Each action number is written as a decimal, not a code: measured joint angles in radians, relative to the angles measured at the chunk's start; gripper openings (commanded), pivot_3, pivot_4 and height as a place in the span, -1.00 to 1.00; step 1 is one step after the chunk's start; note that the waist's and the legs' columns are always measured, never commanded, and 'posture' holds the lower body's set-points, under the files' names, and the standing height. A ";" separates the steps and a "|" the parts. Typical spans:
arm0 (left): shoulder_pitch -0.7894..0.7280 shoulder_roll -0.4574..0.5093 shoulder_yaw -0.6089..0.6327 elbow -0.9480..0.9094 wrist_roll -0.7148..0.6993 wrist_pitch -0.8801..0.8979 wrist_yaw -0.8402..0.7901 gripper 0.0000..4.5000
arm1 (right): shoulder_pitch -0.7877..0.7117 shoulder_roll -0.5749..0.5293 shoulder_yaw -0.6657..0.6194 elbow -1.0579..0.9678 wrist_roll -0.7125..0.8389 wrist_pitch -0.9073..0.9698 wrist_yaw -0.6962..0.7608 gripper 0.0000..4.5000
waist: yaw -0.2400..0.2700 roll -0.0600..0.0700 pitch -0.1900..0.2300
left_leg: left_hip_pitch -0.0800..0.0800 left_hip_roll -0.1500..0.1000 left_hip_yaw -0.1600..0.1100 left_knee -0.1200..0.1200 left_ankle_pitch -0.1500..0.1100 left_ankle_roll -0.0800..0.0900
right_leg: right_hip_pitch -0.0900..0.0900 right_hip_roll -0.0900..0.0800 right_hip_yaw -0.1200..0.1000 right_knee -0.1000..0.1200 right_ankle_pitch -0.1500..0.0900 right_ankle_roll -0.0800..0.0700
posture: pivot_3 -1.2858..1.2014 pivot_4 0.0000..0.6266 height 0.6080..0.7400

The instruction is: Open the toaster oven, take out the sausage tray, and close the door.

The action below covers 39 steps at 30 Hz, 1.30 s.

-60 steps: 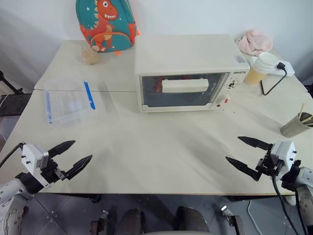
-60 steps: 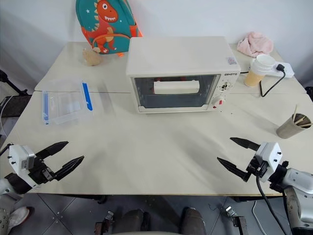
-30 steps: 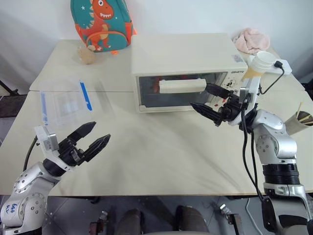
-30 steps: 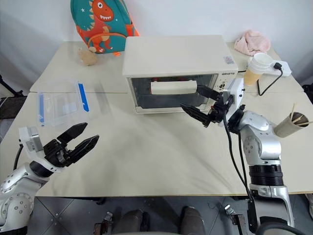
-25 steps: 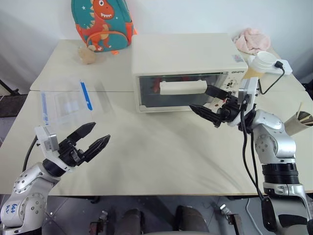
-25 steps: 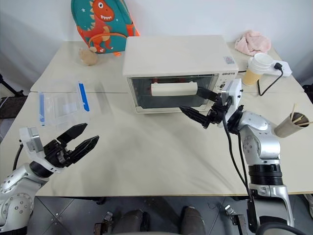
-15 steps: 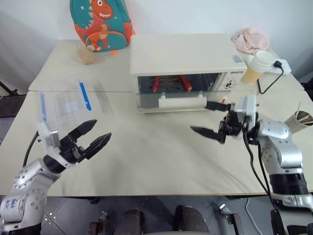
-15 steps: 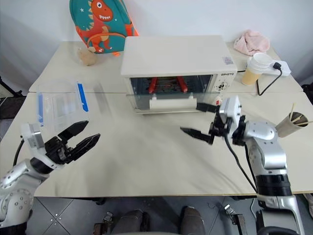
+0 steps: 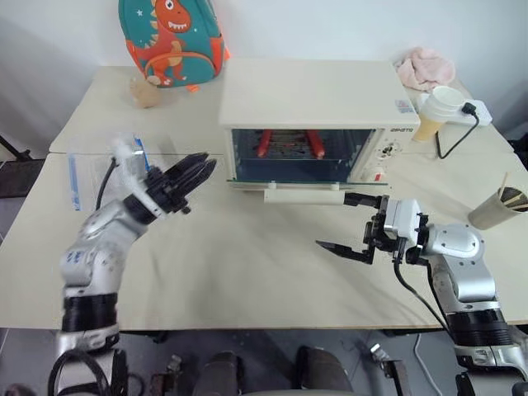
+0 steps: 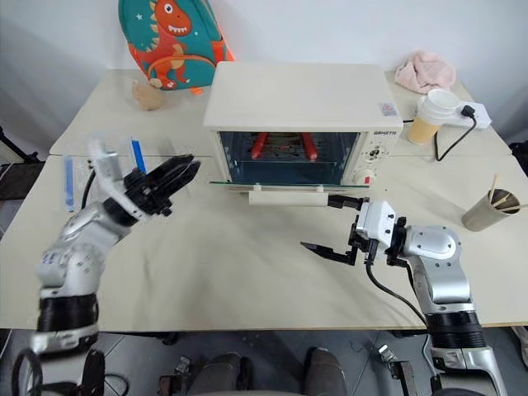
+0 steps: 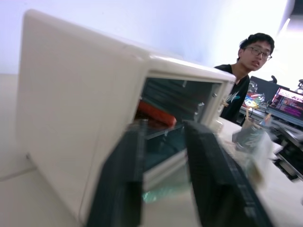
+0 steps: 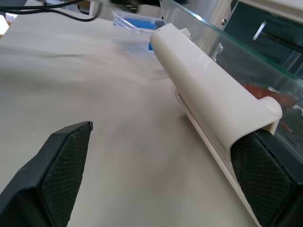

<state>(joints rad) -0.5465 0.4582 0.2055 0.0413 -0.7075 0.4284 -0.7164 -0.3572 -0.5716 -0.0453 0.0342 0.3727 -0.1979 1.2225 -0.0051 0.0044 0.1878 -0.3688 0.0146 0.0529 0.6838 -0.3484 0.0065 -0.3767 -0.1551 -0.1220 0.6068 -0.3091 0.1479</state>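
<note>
Desk is a pale cream matte top before a white wall. Boxy cream-white toaster oven stands centre-back, glass door lowered partway, red sausages inside; its label is unreadable. Left hand fingers nearly together, empty; right hand spread.

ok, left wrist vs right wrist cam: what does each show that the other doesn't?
Left wrist view: the toaster oven body with its open mouth, a red sausage inside, and a person beyond it. Right wrist view: the door handle bar up close, with the right gripper open wide beside it, and a clear plastic box. Both: the glass door partway down, the table.
</note>
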 measured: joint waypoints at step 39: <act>0.103 -0.040 -0.232 0.173 0.313 -0.220 -0.304 -0.99 | 0.390 -0.133 -0.313 -0.235 -0.173 -0.039 -0.378 1.00 | 0.004 -0.001 0.000 | 0.010 0.002 0.011 0.001 0.002 0.001 | 0.001 0.002 0.015 0.003 0.001 -0.002 | 0.03 -0.52 1.00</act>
<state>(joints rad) -0.4437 0.4186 -0.0269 0.2138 -0.3946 0.2083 -1.0200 0.0332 -0.7043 -0.3585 -0.2010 0.1995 -0.2365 0.8447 -0.0012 0.0038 0.1880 -0.3586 0.0170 0.0637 0.6845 -0.3462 0.0072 -0.3753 -0.1534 -0.1066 0.6098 -0.3084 0.1457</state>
